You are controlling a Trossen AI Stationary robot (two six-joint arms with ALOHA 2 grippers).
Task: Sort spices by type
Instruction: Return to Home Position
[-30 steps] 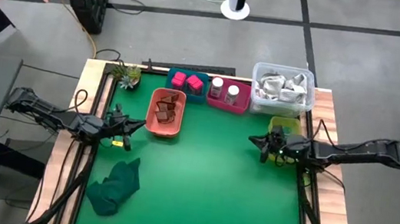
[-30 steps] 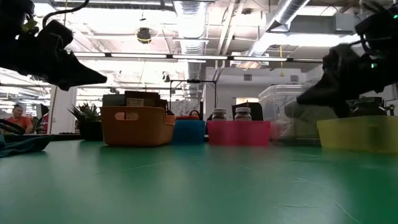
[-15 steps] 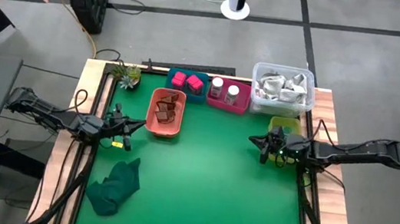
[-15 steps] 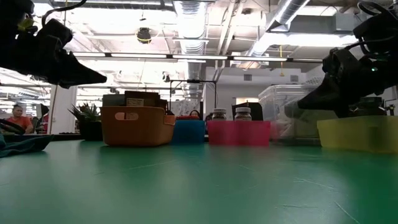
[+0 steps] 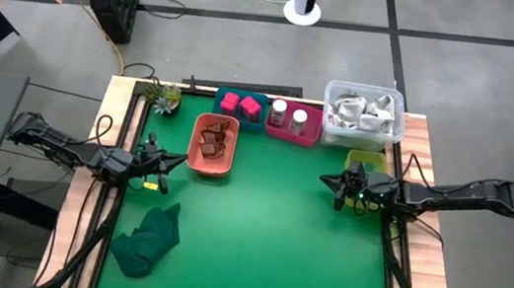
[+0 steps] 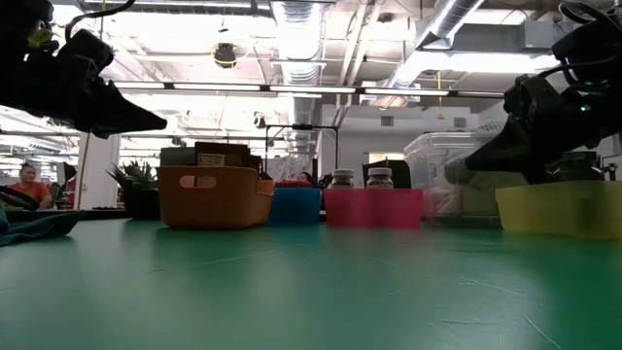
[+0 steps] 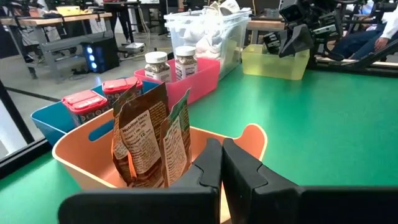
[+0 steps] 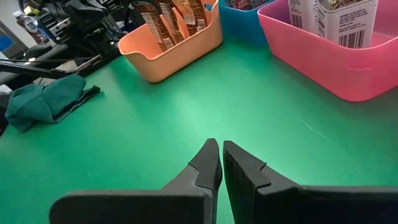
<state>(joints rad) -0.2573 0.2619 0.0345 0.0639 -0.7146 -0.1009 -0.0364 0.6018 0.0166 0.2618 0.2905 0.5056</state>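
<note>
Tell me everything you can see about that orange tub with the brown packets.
The orange plastic tub is smooth and oblong with rounded corners, a raised tab on its rim and an oval slot in one wall. It stands upright on the green table mat, beside the blue plastic bin, holding brown printed packets on edge.

Just ahead of the left hand (image 7: 222, 146), the reddish-brown pouch (image 7: 138, 140) standing in the orange bin (image 7: 81, 158) carries a panel headed "Nutrition Facts"; the lines beneath that heading are too small to read; ahead of the right hand (image 8: 221, 147), one of the jars (image 8: 348, 18) in the pink bin (image 8: 323, 65) shows a barcode (image 8: 352, 38) on its label; its digits cannot be made out; nothing else is legible.
</note>
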